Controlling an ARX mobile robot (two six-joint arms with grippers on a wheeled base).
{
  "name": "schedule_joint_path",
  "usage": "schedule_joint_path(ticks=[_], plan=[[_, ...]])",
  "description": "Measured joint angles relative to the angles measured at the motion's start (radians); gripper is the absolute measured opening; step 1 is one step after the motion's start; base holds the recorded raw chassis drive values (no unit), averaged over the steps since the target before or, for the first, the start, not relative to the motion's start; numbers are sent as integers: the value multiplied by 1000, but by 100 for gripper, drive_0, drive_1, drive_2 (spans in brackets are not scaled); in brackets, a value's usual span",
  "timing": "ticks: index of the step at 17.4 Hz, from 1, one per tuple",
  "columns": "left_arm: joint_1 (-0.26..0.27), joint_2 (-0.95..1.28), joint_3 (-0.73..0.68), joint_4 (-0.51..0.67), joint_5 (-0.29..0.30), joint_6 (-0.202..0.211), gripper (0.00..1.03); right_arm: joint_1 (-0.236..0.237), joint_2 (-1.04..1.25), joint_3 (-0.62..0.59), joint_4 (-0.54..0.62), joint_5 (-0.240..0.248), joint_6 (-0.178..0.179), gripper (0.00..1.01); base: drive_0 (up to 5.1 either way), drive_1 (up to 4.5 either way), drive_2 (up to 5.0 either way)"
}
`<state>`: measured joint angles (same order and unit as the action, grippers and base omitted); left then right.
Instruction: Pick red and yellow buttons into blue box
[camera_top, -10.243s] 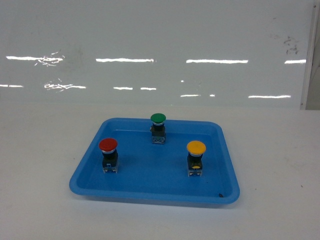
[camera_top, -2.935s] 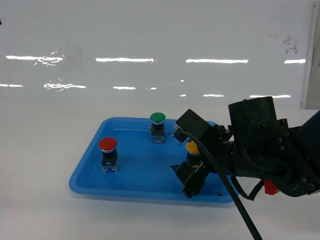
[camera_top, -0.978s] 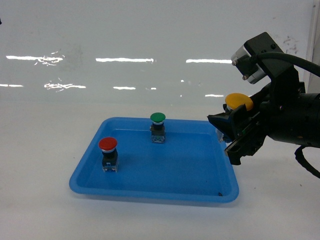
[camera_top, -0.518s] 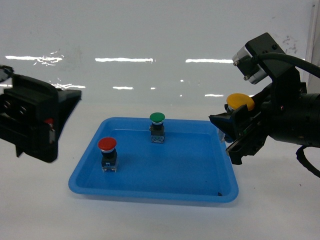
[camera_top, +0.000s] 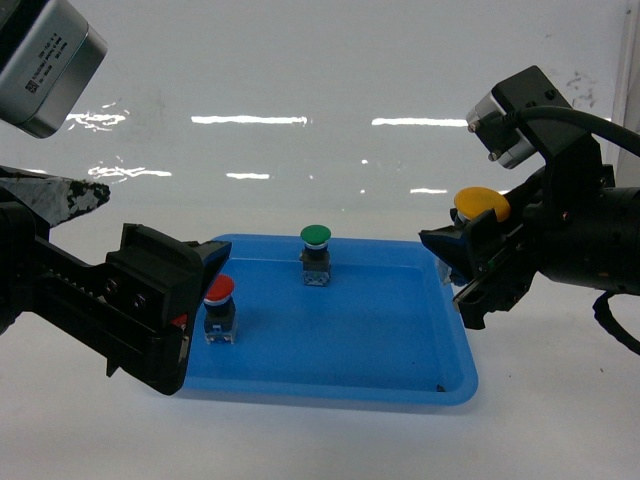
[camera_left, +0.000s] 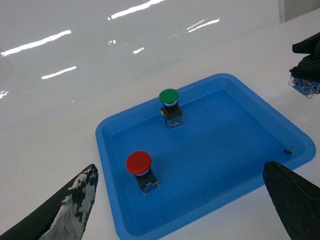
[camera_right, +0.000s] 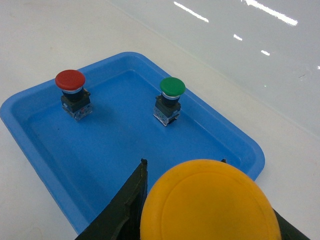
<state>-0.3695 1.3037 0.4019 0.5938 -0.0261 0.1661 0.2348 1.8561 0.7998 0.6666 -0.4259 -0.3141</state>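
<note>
Head view, right pincer (camera_top: 470, 268) gripping yellow button (camera_top: 482, 203)

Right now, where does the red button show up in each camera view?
Head: red button stands at the shallow tray's left, just right of the left gripper.
Left wrist: lower left of the tray.
Right wrist: upper left, near the tray's far corner.
Shared landmark: green button, standing in the same tray.

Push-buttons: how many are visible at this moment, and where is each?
3. The red button stands at the tray's left, the green button near its back edge, and the yellow button is held in the right tool, off the tray.
</note>
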Motion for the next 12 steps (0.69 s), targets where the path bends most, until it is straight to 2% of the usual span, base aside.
schedule_joint_path(ticks=[5, 6, 7, 9, 10, 12], plan=[[0, 0, 0, 0, 2, 0, 98, 0, 0, 0, 0, 0, 0, 37, 0, 0, 0], [-5, 6, 2, 15, 61, -3, 98, 0, 0, 0, 0, 0, 0, 37, 0, 0, 0], [-11, 20, 14, 14, 155, -6, 98, 0, 0, 0, 0, 0, 0, 37, 0, 0, 0], [-24, 51, 36, -6, 278, -6, 98, 0, 0, 0, 0, 0, 0, 37, 0, 0, 0], [-21, 78, 51, -12, 300, 0, 98, 0, 0, 0, 0, 0, 0, 37, 0, 0, 0], [8, 135, 75, 3, 303, 19, 98, 0, 0, 0, 0, 0, 0, 37, 0, 0, 0]])
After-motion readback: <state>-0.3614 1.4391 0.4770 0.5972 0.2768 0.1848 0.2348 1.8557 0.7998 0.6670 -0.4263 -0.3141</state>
